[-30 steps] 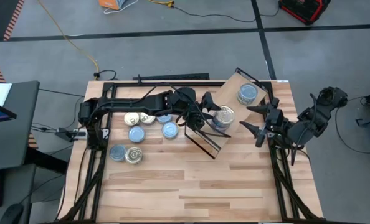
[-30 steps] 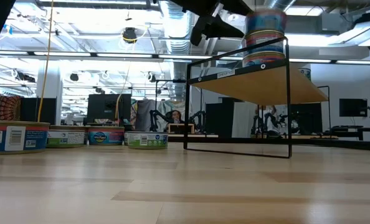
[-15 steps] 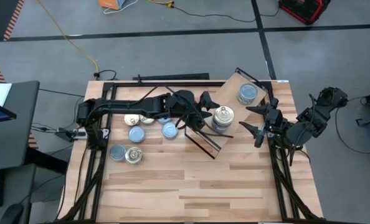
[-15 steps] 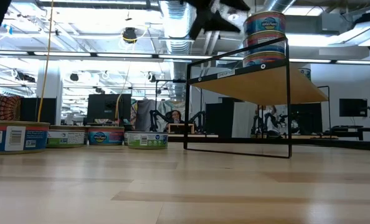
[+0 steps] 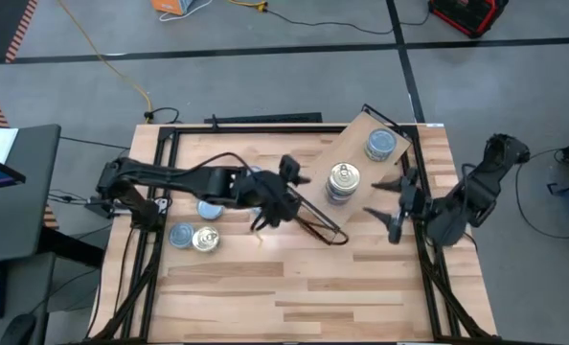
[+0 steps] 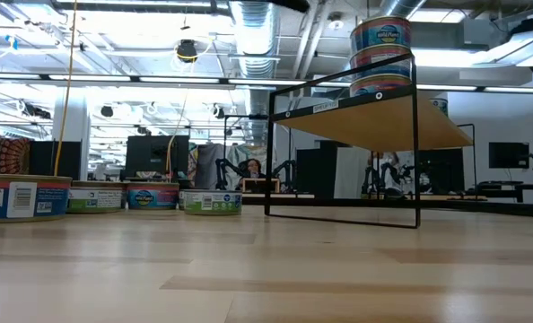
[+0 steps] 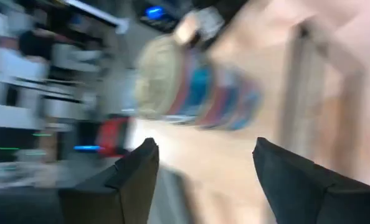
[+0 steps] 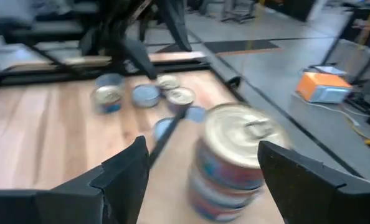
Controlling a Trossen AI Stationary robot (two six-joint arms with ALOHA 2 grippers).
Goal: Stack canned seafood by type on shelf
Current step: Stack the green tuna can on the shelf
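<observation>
The shelf (image 5: pixel 358 144) is a light wood board on a thin black frame, standing askew at the table's far right. On it rests a stack of gold-lidded tins (image 5: pixel 342 180), with one blue-lidded tin (image 5: pixel 380 146) farther back. In the low view the stack (image 6: pixel 380 52) stands on the shelf board (image 6: pixel 374 121). My left gripper (image 5: pixel 283 196) is open, left of the shelf, facing the blurred stack (image 7: pixel 194 87). My right gripper (image 5: pixel 391 203) is open, to the stack's right, and sees the stack (image 8: pixel 235 155) ahead. Loose tins (image 5: pixel 193 237) lie on the table's left part.
Loose tins stand in a row on the tabletop (image 6: pixel 96 197), and the right wrist view shows them (image 8: pixel 141 93) beyond the stack. The shelf's black wire frame (image 5: pixel 318 222) juts toward the table's middle. Bare wood (image 5: pixel 294 287) fills the near half of the table.
My left gripper has let go of the top gold-lidded tin, which now rests on the stack, and has drawn back from the shelf toward the table's left and near edge. My right arm has shifted slightly toward the near edge.
</observation>
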